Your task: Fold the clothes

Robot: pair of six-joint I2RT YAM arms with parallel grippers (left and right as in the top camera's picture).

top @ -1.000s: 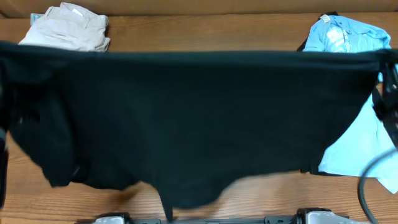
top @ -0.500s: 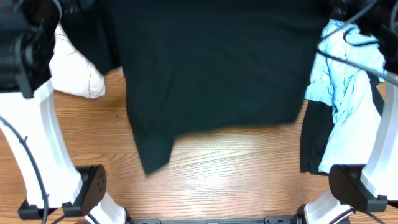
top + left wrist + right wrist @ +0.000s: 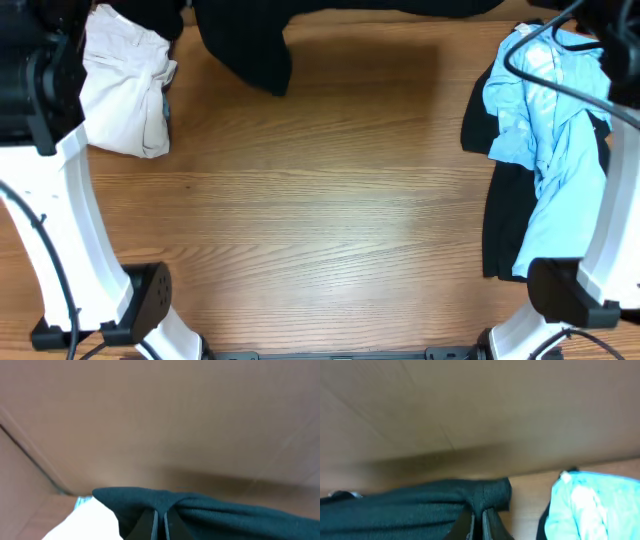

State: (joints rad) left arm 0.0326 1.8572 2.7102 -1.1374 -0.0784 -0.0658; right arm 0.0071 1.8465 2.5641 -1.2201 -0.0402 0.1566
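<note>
- Beige trousers (image 3: 125,90): upper left of the overhead view, bunched on the wooden bench (image 3: 320,220); left side hidden behind the arm.
- Left claw (image 3: 159,524): only the fingertips show, at the bottom edge, pinched tight on a fold of the black T-shirt (image 3: 225,515). In the overhead view the shirt lies along the top edge with one flap hanging at upper left, the rest cut off.
- Right claw (image 3: 479,525): tips only, clenched on a bunched shirt edge.
- Light blue tee (image 3: 545,130): right side, crumpled over another black garment (image 3: 500,220), which is largely covered.
</note>
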